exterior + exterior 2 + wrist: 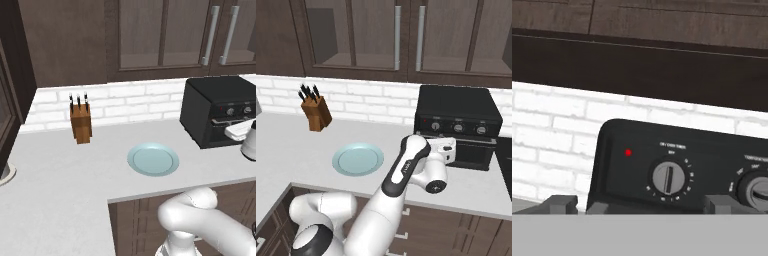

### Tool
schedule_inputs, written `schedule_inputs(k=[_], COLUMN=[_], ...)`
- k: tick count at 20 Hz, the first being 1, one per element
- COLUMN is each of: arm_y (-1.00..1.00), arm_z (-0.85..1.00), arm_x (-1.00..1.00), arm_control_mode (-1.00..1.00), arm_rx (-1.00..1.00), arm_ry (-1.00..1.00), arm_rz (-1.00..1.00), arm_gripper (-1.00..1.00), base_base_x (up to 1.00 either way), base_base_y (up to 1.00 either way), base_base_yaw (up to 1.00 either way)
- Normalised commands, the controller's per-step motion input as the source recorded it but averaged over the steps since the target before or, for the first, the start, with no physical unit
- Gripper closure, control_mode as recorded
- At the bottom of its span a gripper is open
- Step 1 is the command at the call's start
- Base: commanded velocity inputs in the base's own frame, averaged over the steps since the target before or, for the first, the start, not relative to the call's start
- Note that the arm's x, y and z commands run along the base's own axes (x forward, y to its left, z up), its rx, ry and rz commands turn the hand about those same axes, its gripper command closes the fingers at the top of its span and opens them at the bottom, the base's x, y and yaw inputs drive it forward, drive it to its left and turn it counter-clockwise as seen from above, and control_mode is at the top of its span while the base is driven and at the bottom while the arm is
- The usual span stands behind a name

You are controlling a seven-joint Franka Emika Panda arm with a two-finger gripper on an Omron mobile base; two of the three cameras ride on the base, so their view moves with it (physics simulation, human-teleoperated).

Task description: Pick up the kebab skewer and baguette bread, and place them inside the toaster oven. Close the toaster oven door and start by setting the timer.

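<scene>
In the left base view, a black oven (220, 110) sits on the grey counter (65, 170) by the white brick wall, far to the right. A round pale blue plate (153, 159) lies flat on the counter in front of it and to the left. Nothing is on the plate. A wooden knife block (80, 123) stands near the wall, well apart from the plate, with three dark handles sticking up. The white hand reaches in at the oven's front.

In the right base view, the oven (458, 112) shows three small knobs in a row on its front strip. The door (468, 154) is under the knobs. The white arm bends up from the bottom, and its hand is right in front of the door's left part. The plate (358, 159) is bare here too. The knife block (315, 114) leans by the wall.

In the hand view, the gripper (641, 204) points at the oven's knob strip. Its two dark tips stand far apart, holding nothing. A grey knob (668, 177) sits between them and just above. A small red light (628, 152) glows to the left of it. Part of another knob (754, 189) shows at the right edge.
</scene>
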Motion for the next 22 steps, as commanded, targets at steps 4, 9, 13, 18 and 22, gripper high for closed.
schedule_inputs(k=[4, 9, 13, 18, 22], arm_y=[0.00, -0.15, -0.18, -0.03, 0.00], arm_z=[0.08, 0.08, 0.02, 0.00, 0.00], arm_x=[0.13, 0.04, 0.00, 0.12, 0.21], arm_control_mode=[-1.00, -1.00, -1.00, -1.00, -1.00], arm_rx=[0.00, 0.00, 0.00, 0.00, 0.00], arm_ry=[0.05, 0.01, 0.00, 0.00, 0.00], arm_rz=[-0.06, 0.00, 0.00, 0.00, 0.00], arm_gripper=[-1.00, -1.00, -1.00, -1.00, -1.00], base_base_x=[0.00, 0.00, 0.00, 0.00, 0.00], base_base_y=[0.00, 0.00, 0.00, 0.00, 0.00], base_base_yaw=[0.00, 0.00, 0.00, 0.00, 0.00])
